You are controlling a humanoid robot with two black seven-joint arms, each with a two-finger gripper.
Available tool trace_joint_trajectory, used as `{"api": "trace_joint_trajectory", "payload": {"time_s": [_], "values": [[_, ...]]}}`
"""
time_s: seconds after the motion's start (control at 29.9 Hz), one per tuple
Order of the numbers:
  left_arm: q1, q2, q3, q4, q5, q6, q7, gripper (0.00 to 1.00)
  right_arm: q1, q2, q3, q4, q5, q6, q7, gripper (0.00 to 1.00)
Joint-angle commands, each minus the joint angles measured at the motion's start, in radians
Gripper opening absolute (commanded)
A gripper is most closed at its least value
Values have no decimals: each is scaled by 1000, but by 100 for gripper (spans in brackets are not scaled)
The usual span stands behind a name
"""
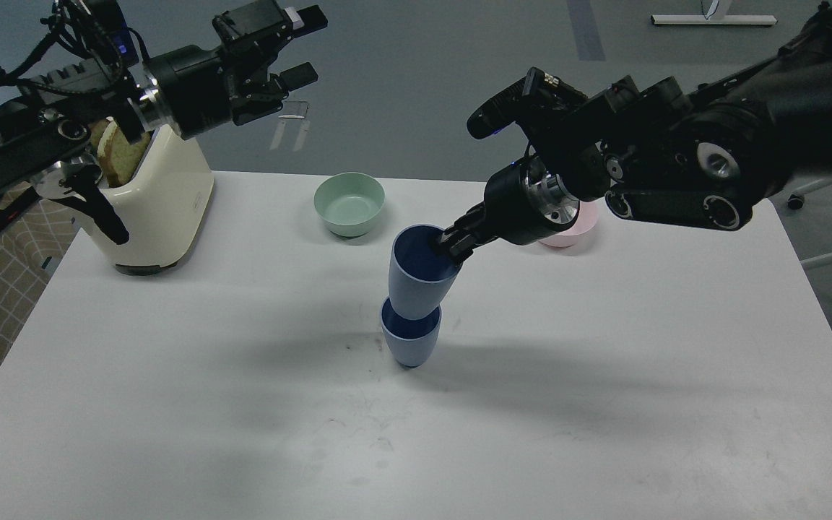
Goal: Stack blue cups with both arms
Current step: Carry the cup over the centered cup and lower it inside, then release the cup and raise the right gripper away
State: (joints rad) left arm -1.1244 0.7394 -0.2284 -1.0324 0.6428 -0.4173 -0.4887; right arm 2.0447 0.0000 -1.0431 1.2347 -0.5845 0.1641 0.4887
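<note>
Your left arm [62, 137] reached in from the left, raised, its gripper [304, 47] held high with the two fingers spread apart. Your right arm [676, 159] stretched in from the right, angled downward, its gripper [452, 244] closed on a cup rim.

Toaster [159, 209], green bowl [349, 203], pink bowl [573, 230]

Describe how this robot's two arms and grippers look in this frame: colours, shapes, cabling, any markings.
Both arms are black, built from chunky jointed segments with silver rings at the joints. The left arm carries looped black cables and a small blue light near its top. Its left gripper has two flat black fingers. The right arm shows round silver caps; the right gripper is small and black. No lettering is legible.
</note>
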Motion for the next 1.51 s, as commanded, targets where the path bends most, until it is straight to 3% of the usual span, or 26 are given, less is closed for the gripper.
{"api": "trace_joint_trajectory", "payload": {"time_s": [0.0,0.5,0.7,0.8,0.84,1.1,1.2,1.47], "values": [[0,0,0,0,0,0,0,96,0,0,0,0,0,0,0,18],[0,0,0,0,0,0,0,96,11,0,6,-4,54,-5,0,27],[2,-3,0,6,0,3,0,97,17,0,24,-27,75,-6,0,49],[6,-6,0,17,0,8,0,97,6,-53,76,-67,95,-8,0,92],[8,-11,0,27,-9,9,0,98,-7,-102,104,-87,110,-8,0,100],[11,-69,0,136,-18,11,0,98,-191,-371,343,-236,160,-5,0,100],[11,-103,0,193,-21,17,0,98,-349,-463,570,-309,158,-9,0,100],[14,-271,-8,435,-146,18,0,98,-650,-440,1093,-583,161,-18,0,100]]}}
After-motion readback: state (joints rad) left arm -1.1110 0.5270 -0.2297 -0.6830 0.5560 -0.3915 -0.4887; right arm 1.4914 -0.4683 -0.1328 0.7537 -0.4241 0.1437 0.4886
